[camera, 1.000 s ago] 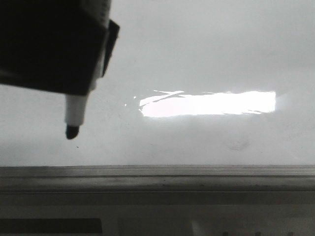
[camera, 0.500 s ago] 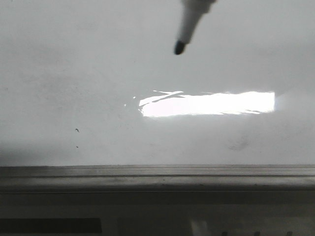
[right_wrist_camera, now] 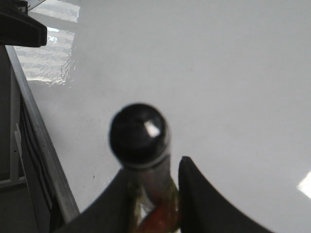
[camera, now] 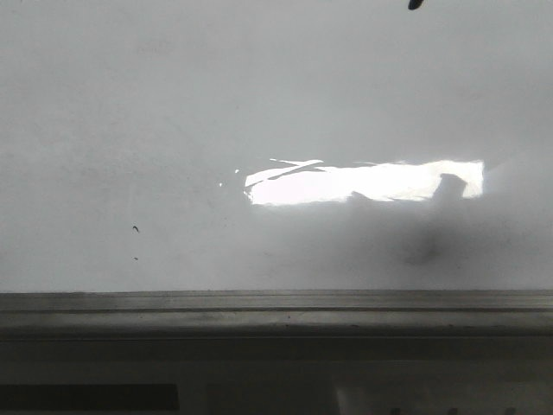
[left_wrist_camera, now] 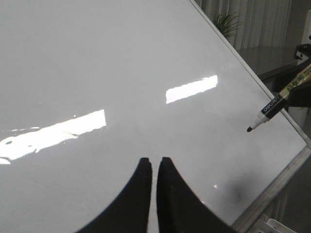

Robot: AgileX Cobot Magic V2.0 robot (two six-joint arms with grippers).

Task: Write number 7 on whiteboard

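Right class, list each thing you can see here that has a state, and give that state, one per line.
whiteboard: no 7 drawn yet, only tiny specks and a faint smudge.
marker: uncapped, tip off the board.
right gripper: jaws shut on the marker.
left gripper: jaws shut, holding nothing.

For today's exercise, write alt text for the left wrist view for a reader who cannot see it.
A black-tipped marker hangs just off a glossy, unmarked whiteboard near its grey frame. Two dark fingers, nearly closed and empty, point across the board.
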